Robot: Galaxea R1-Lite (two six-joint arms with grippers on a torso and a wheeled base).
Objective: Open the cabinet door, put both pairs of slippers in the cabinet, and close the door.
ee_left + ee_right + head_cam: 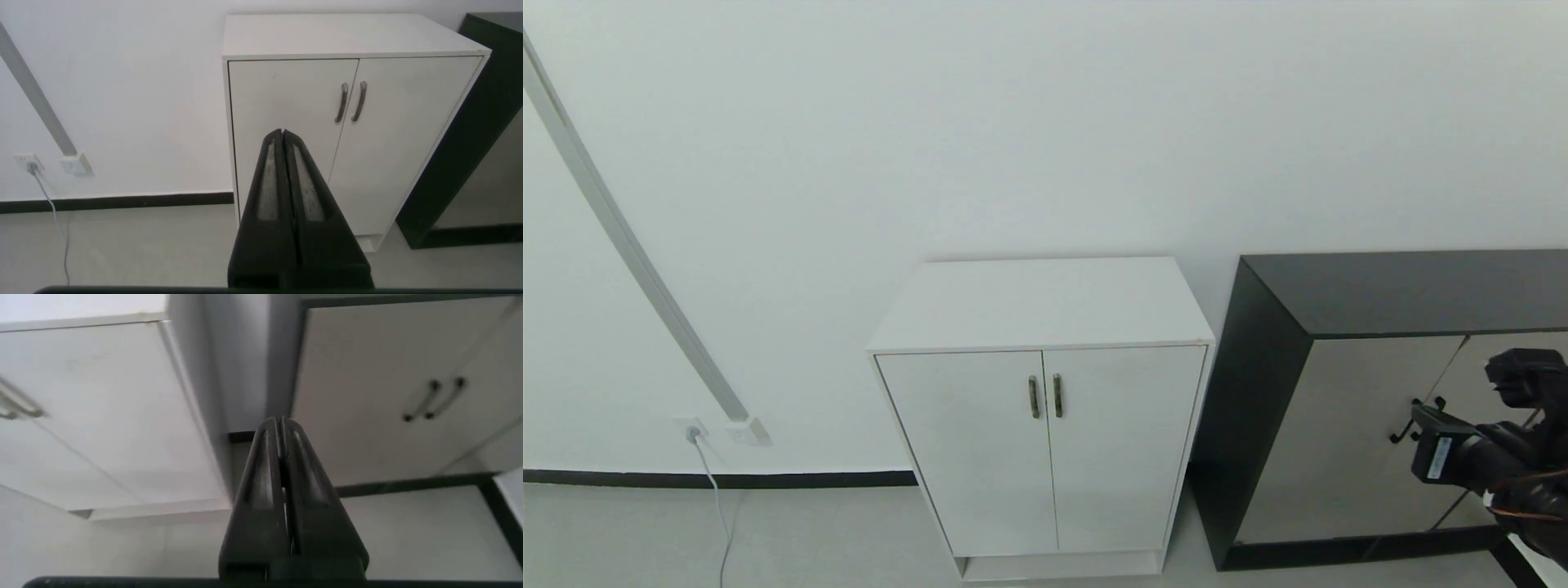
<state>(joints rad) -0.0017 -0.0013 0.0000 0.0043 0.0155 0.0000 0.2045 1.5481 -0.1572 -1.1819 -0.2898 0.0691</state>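
Note:
The white cabinet (1045,408) stands against the wall with both doors closed. Its two metal handles (1045,397) meet at the middle seam. In the left wrist view the cabinet (351,114) is ahead and my left gripper (282,135) is shut with nothing in it, held well short of the doors. My right gripper (282,423) is also shut and empty, pointing at the gap between the white cabinet's side (192,367) and the black cabinet (392,384). My right arm (1494,461) hangs in front of the black cabinet at the far right.
A black cabinet (1258,392) with glossy grey doors and small black handles (1403,429) stands right of the white one. A wall socket with a hanging cable (693,431) and a slanted cable duct (621,237) are on the left. Bare floor (809,531) lies in front.

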